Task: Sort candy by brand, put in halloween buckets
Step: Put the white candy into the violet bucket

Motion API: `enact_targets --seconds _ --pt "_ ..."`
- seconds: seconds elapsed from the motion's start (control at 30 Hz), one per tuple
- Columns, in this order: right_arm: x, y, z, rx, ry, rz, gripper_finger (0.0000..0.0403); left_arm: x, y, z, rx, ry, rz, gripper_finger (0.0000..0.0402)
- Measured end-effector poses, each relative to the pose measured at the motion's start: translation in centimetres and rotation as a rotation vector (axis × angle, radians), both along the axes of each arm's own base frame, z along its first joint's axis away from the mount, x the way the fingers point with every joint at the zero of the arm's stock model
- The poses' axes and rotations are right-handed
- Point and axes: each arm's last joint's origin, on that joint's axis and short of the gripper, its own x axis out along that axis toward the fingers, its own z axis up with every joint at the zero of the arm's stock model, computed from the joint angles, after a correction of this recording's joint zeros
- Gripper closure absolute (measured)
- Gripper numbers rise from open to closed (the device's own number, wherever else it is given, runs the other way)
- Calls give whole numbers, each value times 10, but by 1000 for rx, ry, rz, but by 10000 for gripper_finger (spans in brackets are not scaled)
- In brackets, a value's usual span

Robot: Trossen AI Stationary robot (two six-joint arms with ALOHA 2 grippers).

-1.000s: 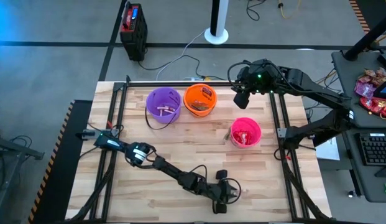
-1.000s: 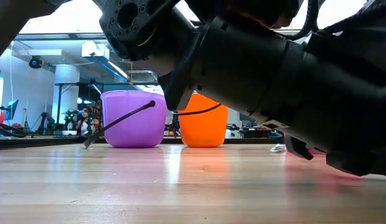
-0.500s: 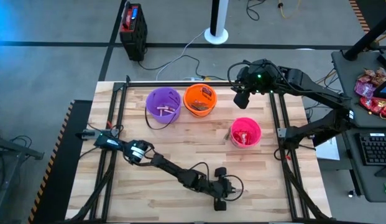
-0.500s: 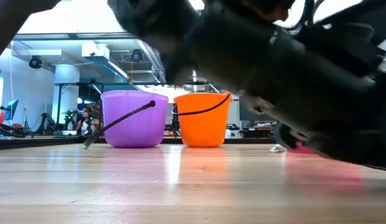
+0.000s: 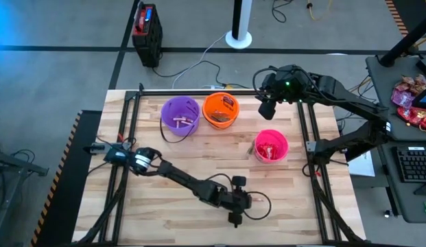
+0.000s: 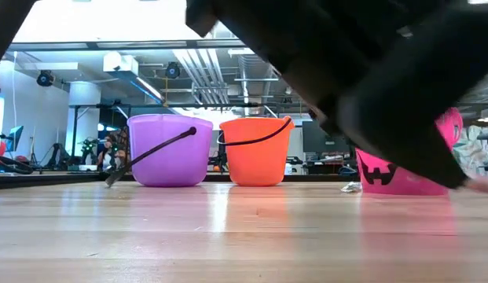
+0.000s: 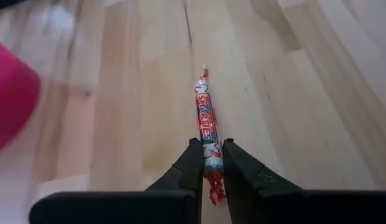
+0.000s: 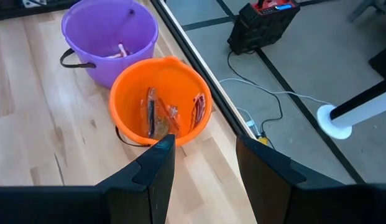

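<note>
The left gripper's [image 7: 209, 163] jaws are clamped on one end of a thin stick candy [image 7: 205, 127], a roll in a printed wrapper whose free end points away over the bare wood. The right gripper's [image 8: 201, 163] jaws stand apart and hold nothing.

The wooden counter [image 5: 199, 154] carries everything. Across its near half the left arm [image 5: 178, 180] stretches low, its gripper near the front edge, well apart from all three buckets. In the low view this arm's dark bulk fills the upper right and cuts off part of the pink bucket [image 6: 401, 169]. The right arm [image 5: 336, 92] hangs over the far right corner, its gripper to the right of the orange bucket [image 5: 221, 110].

The purple bucket [image 5: 180, 115] and the orange one stand side by side near the far edge; the pink one sits apart toward the right. Pale sticks lie in the purple bucket, brownish bars [image 8: 158, 115] in the orange, probably red packets in the pink.

A black and red box [image 5: 147, 31] and a white pole base [image 5: 239, 38] stand on the floor beyond the counter.
</note>
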Motion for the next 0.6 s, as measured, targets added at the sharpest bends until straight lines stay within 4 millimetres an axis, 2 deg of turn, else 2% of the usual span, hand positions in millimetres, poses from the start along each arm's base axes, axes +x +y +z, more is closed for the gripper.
enact_targets --seconds 0.1,0.2,0.3,0.37,0.47,0.6 --pt "-1 0 1 -2 -3 0 239 -12 9 11 29 13 -36 381" --pt "-2 1 1 -3 -5 3 239 -33 25 27 51 32 -35 381" --pt "-4 1 2 -6 -6 6 239 -62 41 53 30 17 -12 381" --pt "-5 2 3 -9 -10 7 239 -81 50 77 -15 -25 19 381" --pt "-7 3 5 -11 -17 8 239 -109 69 110 -130 -87 145 381" --pt "-9 4 6 -9 -28 3 239 -152 100 138 -169 -129 472 381"
